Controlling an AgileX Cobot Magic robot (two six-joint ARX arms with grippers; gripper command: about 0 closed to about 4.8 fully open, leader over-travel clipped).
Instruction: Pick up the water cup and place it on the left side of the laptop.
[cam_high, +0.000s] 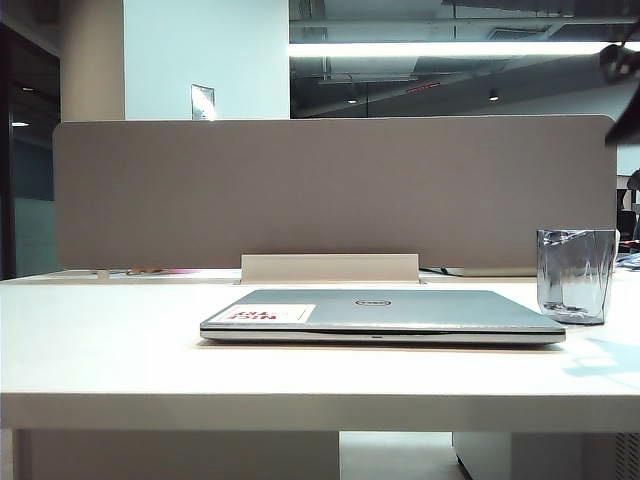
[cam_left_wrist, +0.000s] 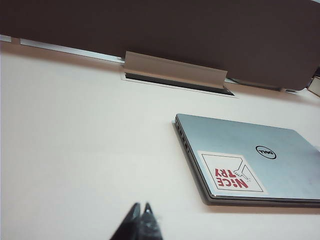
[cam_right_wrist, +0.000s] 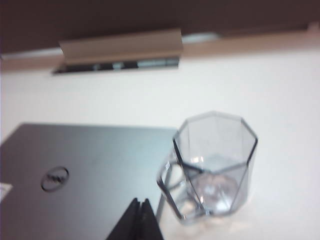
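Water cup (cam_high: 575, 275) stands upright on the table (cam_high: 100, 350), just right of the closed laptop (cam_high: 400, 312). Left gripper (cam_left_wrist: 140, 208) closed over bare table; right gripper (cam_right_wrist: 139, 203) closed, empty, apparently hovering near the blurred cup handle.

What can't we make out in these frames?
- Exterior view: left gripper not visible; water cup handle hidden.
- Left wrist view: left gripper shows only shut tips; laptop cut by the frame edge.
- Right wrist view: blurred; right gripper mostly out of frame.
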